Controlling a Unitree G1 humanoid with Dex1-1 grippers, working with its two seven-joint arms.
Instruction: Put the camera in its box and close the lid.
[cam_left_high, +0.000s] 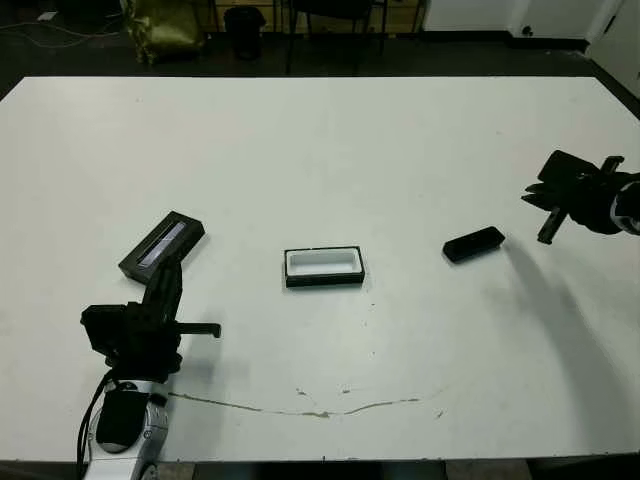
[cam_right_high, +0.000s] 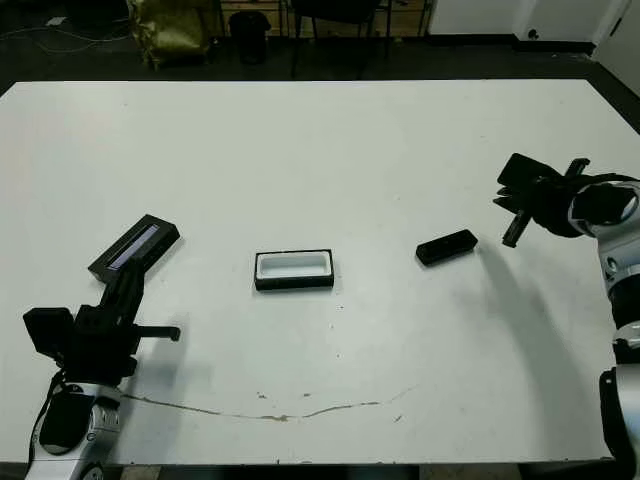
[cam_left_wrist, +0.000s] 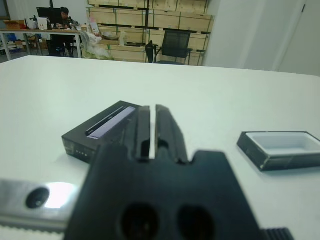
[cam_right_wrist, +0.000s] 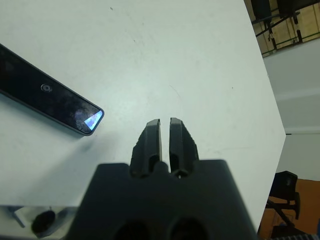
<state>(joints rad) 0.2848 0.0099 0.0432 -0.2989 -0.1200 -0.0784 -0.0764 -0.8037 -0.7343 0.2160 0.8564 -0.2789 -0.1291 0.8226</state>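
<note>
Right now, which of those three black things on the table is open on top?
The box in the middle: it shows a white hollow inside. The lid to its left is flat with a grey strip, and the camera to its right is a solid bar.

A small shallow rectangular box (cam_left_high: 324, 267), black outside with white lining, sits open and empty at the frame's centre. A slim black camera bar (cam_left_high: 474, 244) lies flat, slightly angled, right of centre. A flat black lid with a glossy grey strip (cam_left_high: 162, 244) lies diagonally at left.
</note>
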